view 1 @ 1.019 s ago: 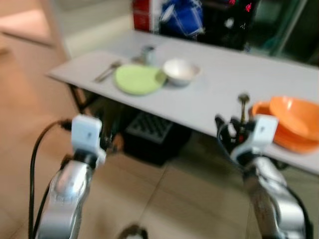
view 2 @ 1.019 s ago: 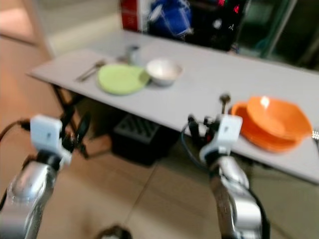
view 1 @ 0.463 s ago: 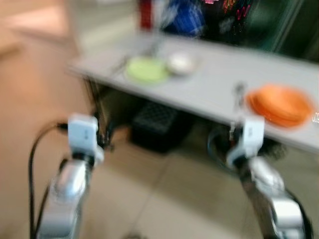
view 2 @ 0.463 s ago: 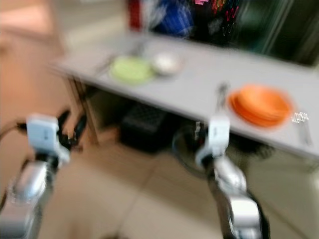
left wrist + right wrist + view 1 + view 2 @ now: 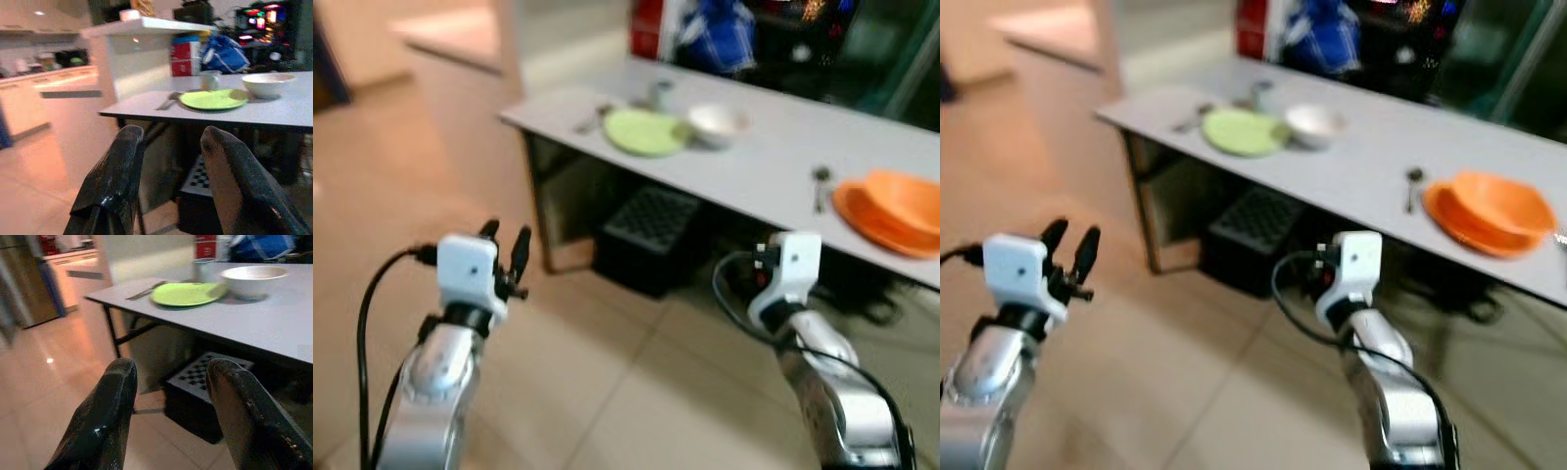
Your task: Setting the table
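Left eye view: a long grey desk (image 5: 754,171) on tan tile floor (image 5: 607,392) carries a green plate (image 5: 644,131), white bowl (image 5: 718,121) and orange bowls (image 5: 893,208). Left hand (image 5: 505,257) and right hand (image 5: 168,396) hover open, empty.

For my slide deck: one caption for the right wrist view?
Open right hand faces the grey table bearing a green plate and white bowl.
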Controlling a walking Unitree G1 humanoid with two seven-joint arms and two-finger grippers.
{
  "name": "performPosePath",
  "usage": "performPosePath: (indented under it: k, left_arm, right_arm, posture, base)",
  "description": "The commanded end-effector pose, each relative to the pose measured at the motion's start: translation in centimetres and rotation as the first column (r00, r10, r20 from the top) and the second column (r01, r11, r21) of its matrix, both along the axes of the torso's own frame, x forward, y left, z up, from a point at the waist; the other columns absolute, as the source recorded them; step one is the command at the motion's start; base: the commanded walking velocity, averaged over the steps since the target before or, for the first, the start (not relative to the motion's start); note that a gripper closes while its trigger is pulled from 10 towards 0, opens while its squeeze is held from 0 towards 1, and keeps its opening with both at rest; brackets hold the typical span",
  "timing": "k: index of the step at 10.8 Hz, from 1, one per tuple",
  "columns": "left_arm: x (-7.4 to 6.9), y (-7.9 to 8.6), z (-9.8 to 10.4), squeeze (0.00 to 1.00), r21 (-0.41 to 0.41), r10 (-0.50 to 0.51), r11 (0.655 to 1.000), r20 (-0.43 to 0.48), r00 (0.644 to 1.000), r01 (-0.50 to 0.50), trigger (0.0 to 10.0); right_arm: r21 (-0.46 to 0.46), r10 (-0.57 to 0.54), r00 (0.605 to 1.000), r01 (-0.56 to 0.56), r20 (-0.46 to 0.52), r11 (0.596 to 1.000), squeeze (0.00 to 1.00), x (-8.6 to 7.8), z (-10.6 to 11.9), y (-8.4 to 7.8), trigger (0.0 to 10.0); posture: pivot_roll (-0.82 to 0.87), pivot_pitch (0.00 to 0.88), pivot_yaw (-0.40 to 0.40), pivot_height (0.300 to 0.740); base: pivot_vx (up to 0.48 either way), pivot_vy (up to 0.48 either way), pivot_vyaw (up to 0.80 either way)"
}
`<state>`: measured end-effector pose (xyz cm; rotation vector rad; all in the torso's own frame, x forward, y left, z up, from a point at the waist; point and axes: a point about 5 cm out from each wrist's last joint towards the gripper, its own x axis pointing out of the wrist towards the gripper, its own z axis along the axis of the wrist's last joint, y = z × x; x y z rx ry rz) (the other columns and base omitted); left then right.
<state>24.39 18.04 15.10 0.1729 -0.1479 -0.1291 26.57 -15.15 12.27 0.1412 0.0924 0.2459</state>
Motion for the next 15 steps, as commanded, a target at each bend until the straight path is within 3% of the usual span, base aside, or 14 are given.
performPosePath:
  k: [1, 4, 7, 10, 12, 15]
  left_arm:
    - [0.1, -0.2, 0.3, 0.0, 0.004, -0.006, 1.0, 0.013, 1.0, 0.006, 10.0]
    - [-0.2, -1.0, 0.6, 0.0, -0.018, -0.059, 0.998, 0.02, 0.998, 0.059, 10.0]
    - [0.1, 0.1, 0.3, 0.0, -0.037, -0.026, 0.999, 0.008, 1.0, 0.026, 10.0]
    - [0.5, -0.1, 1.0, 0.0, -0.021, -0.04, 0.999, 0.024, 0.999, 0.041, 10.0]
    - [0.8, 0.1, 1.1, 0.0, -0.024, -0.033, 0.999, 0.021, 0.999, 0.033, 10.0]
    - [0.3, 0.4, 0.8, 0.0, -0.043, -0.008, 0.999, 0.017, 1.0, 0.009, 10.0]
  right_arm:
    - [-0.009, -0.006, 1.0, 0.006, 0.022, 1.0, 0.0, 0.1, 0.6, -0.2, 10.0]
    - [0.027, 0.0, 1.0, 0.0, 0.004, 1.0, 0.0, 0.2, -0.1, 0.0, 10.0]
    - [0.054, -0.014, 0.999, 0.012, 0.029, 0.998, 0.0, 0.3, 0.1, 0.7, 10.0]
    - [0.073, -0.027, 0.999, 0.025, 0.034, 0.997, 0.0, 1.1, 0.2, 0.7, 10.0]
    - [0.054, -0.02, 0.997, 0.017, 0.07, 0.998, 0.0, 1.5, 1.3, 0.8, 10.0]
    - [-0.022, 0.057, 0.994, -0.055, 0.09, 0.998, 0.0, 1.3, 1.2, 1.4, 10.0]
  posture:
    - [0.06, 0.006, -0.029, 0.74]
    - [0.11, 0.01, -0.054, 0.74]
    - [0.11, 0.008, -0.033, 0.74]
    - [0.14, 0.006, -0.032, 0.74]
    - [0.13, 0.019, -0.037, 0.74]
    - [0.11, 0.009, -0.029, 0.74]
  base:
    - [0.0, 0.0, 0.8]
    - [0.186, 0.0, 0.8]
    - [0.349, 0.0, 0.0]
    - [0.409, 0.0, 0.0]
    - [0.414, 0.0, 0.4]
    - [0.418, 0.0, 0.27]
